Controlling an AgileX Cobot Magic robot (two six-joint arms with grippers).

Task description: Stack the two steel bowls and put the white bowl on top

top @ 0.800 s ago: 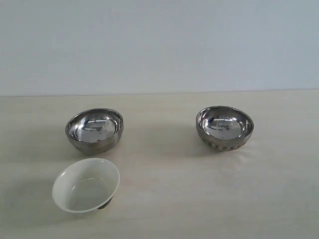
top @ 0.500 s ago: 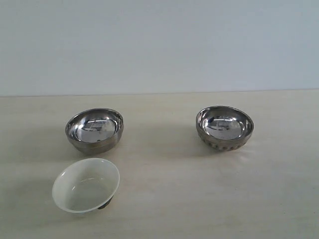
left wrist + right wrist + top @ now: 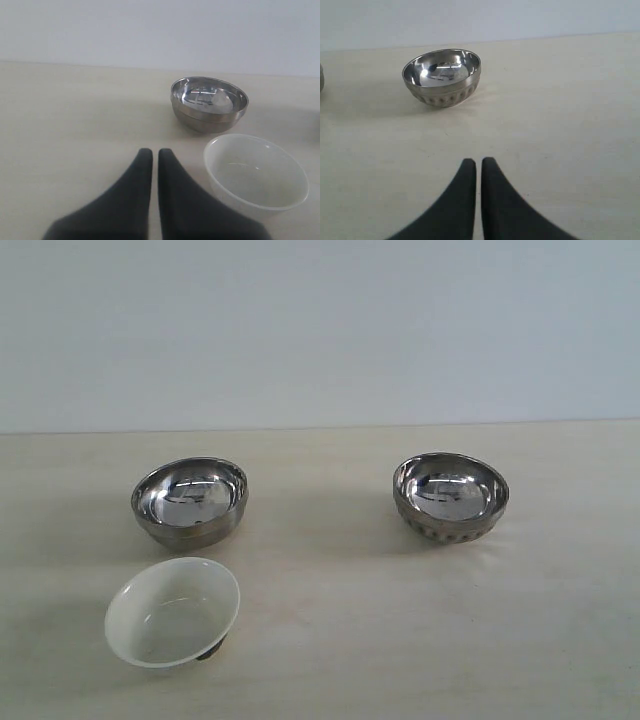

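A smooth steel bowl (image 3: 189,501) stands on the left of the table, and a ribbed steel bowl (image 3: 450,497) stands apart on the right. The white bowl (image 3: 172,612) sits in front of the smooth one. Neither arm shows in the exterior view. In the left wrist view my left gripper (image 3: 155,152) is shut and empty, short of the white bowl (image 3: 256,172) and the smooth steel bowl (image 3: 209,103). My right gripper (image 3: 478,161) is shut and empty, well short of the ribbed steel bowl (image 3: 442,76).
The bowls rest on a pale wooden table (image 3: 340,640) with a plain light wall (image 3: 320,330) behind. A sliver of the smooth steel bowl (image 3: 321,80) shows at the edge of the right wrist view.
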